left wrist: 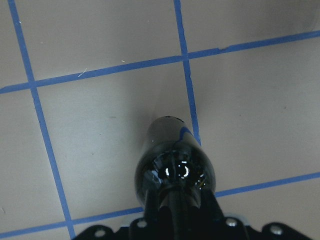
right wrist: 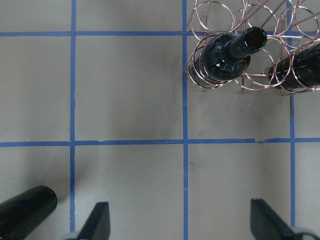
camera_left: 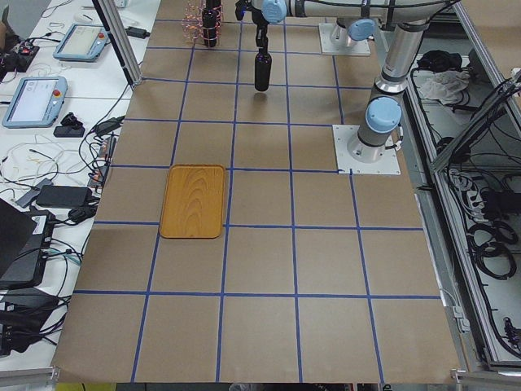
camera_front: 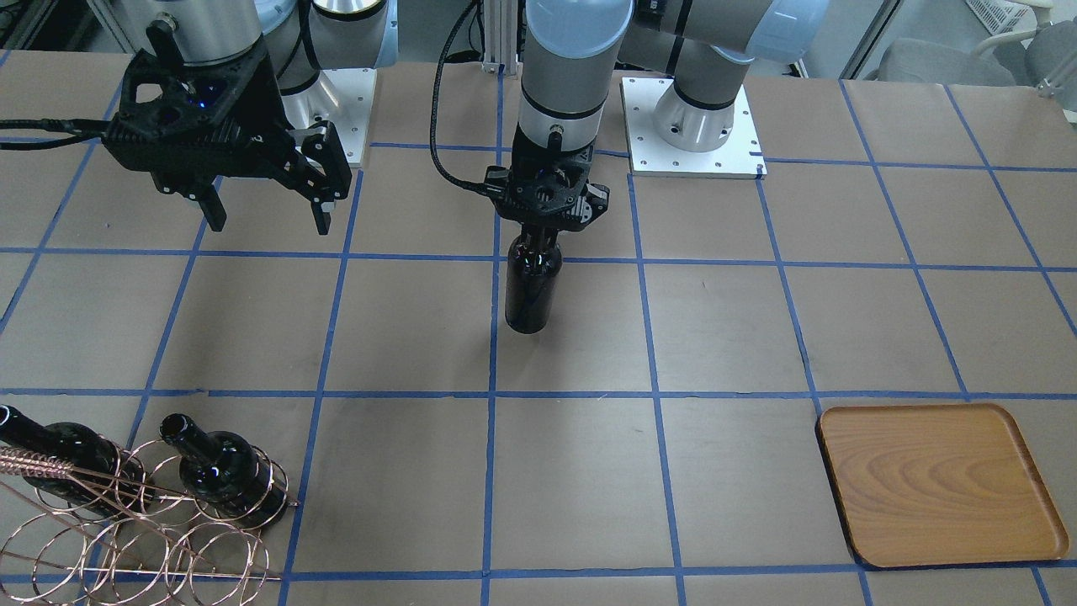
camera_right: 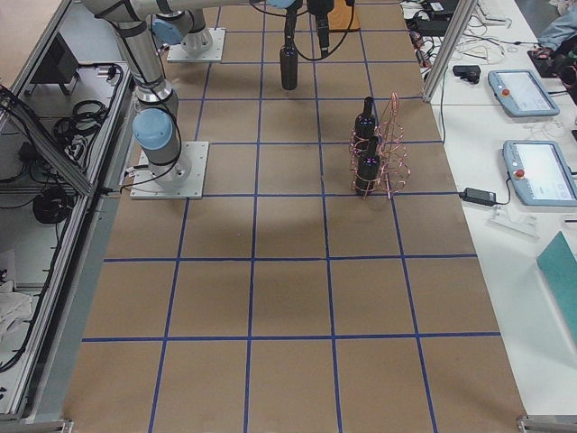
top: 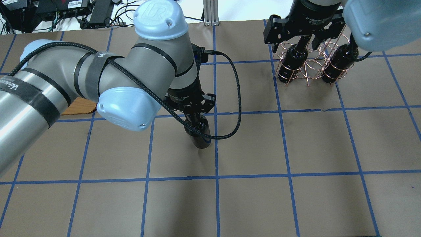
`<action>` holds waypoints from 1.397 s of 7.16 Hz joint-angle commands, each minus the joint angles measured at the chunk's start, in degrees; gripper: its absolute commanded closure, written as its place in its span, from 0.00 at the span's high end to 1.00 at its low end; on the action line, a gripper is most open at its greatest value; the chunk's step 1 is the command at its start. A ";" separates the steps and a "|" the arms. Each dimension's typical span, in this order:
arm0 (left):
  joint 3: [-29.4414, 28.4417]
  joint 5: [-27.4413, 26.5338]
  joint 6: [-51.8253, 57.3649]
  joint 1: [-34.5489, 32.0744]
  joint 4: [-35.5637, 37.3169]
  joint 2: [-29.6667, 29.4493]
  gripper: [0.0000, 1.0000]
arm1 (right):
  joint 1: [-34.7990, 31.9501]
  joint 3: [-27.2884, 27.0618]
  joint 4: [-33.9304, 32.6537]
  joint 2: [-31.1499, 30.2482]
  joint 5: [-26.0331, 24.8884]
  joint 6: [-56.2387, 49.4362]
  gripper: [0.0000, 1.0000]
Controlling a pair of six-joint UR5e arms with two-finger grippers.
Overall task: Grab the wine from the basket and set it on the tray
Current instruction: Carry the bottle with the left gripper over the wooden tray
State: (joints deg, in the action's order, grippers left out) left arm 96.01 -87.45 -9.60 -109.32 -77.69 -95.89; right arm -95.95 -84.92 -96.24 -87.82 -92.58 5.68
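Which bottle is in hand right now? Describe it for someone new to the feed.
Look at the table's middle, between the basket and the tray. There the left gripper holds a black bottle upright by its neck. The other two bottles sit in the basket's loops; this one alone is outside it.

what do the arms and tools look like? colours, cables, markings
The left arm and right arm are grey tubes with pale-blue joint caps; the left has black straps and a UR logo on one cap. A black braided cable runs to the left tool. Both tools are black; the right tool has two fingers and a blue light on its mount.
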 commanded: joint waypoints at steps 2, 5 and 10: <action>-10.53 0.09 16.57 15.13 -9.88 -1.92 0.00 | -0.02 -0.86 -0.36 -0.07 -0.15 0.91 1.00; -18.48 -2.63 30.13 31.05 -14.16 -6.58 0.00 | -0.02 -0.07 -0.44 -1.55 -0.15 0.57 1.00; -27.45 -6.68 44.30 44.00 -5.90 -18.27 0.00 | -0.11 -0.77 -0.10 -2.89 -0.32 0.04 1.00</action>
State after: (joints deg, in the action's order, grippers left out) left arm 69.59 -94.06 32.54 -67.42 -85.79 -111.86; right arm -96.05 -85.66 -96.49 -91.15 -92.42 5.99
